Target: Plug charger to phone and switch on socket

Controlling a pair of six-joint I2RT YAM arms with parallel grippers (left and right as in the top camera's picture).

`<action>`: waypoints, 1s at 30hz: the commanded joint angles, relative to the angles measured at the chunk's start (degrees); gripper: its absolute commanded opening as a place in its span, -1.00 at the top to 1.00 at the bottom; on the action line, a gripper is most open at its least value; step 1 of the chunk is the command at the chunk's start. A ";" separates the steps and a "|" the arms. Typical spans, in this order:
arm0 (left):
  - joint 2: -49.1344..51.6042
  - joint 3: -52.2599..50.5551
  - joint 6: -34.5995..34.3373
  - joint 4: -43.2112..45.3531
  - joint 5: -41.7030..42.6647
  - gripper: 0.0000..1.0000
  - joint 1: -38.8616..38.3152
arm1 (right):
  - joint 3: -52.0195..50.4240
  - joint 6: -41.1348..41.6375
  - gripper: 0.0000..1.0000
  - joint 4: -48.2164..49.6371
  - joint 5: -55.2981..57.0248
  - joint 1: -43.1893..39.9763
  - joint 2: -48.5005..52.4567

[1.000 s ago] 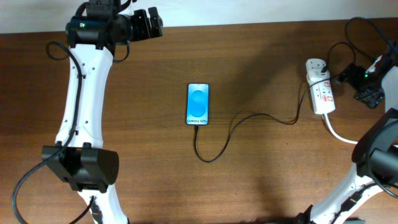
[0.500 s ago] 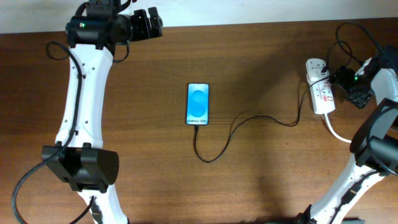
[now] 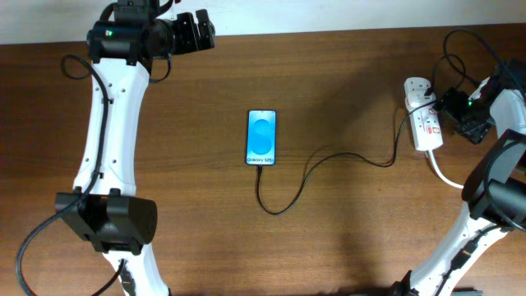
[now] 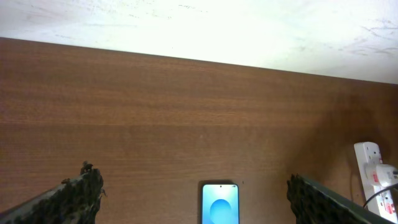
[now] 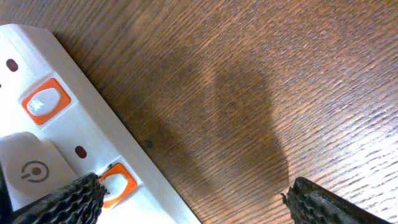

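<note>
The phone [image 3: 261,137] lies flat mid-table with its light blue screen up, and it also shows in the left wrist view [image 4: 219,208]. The charger [image 3: 306,171], a thin black cable, runs from the phone's bottom edge in a loop to the socket [image 3: 424,117]. My right gripper [image 3: 447,107] is open at the socket's right side. In the right wrist view [image 5: 193,202] its left finger lies over the lower red switch [image 5: 119,182] of the socket [image 5: 68,134]. My left gripper [image 3: 205,31] is open and empty at the far edge, well away from the phone; it also appears in its own wrist view [image 4: 193,179].
A thick white cord [image 3: 448,176] leaves the socket toward the right edge. A white adapter [image 3: 416,89] sits in the socket's far end. Black robot cables [image 3: 460,49] loop above the right arm. A pale wall [image 4: 199,25] bounds the table's far edge.
My right gripper has moved left toward the socket and now sits against its right side. The left arm, the phone and the cable have not moved.
</note>
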 commanded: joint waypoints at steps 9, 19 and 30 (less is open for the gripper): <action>0.22 -0.15 0.92 0.04 -0.44 -0.99 0.17 | -0.76 -0.92 -0.97 -0.81 -3.23 4.63 1.70; 0.22 -0.15 0.92 0.04 -0.44 -0.99 0.17 | -0.76 -3.72 -0.97 -1.90 -3.15 6.12 1.70; 0.22 -0.15 0.92 0.04 -0.44 -0.99 0.17 | -0.52 -2.99 -0.97 -11.43 -1.29 -0.04 -13.62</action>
